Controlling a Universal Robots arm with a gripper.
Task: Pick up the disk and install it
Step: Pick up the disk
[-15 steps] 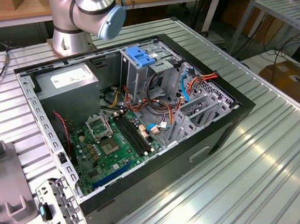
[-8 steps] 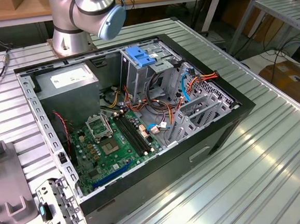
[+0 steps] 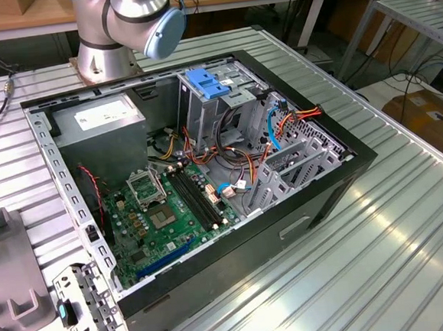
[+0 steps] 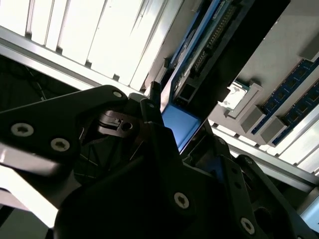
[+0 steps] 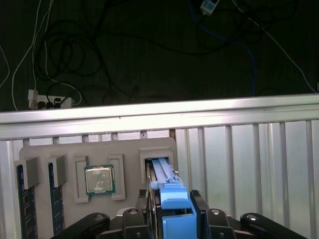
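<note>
In the first wrist view the disk [image 5: 175,204] stands on edge in a slot of a grey fixture tray [image 5: 97,149], its bright blue carrier end facing the camera. My gripper [image 5: 174,199] straddles that blue end, and a dark finger [image 5: 151,209] presses against each side. In the second wrist view the blue face of the disk [image 4: 180,124] shows between the black fingers [image 4: 149,112]. The gripper looks shut on the disk, which still sits in its slot. The open computer case [image 3: 345,171] lies on the table in the exterior view.
The tray also holds a processor chip [image 5: 99,179] and two memory sticks [image 5: 24,199]. Beyond it run the table's edge rail [image 5: 159,117] and floor cables. Inside the case are a motherboard [image 3: 168,212], a grey drive cage topped by a blue latch plate [image 3: 203,82], and wiring.
</note>
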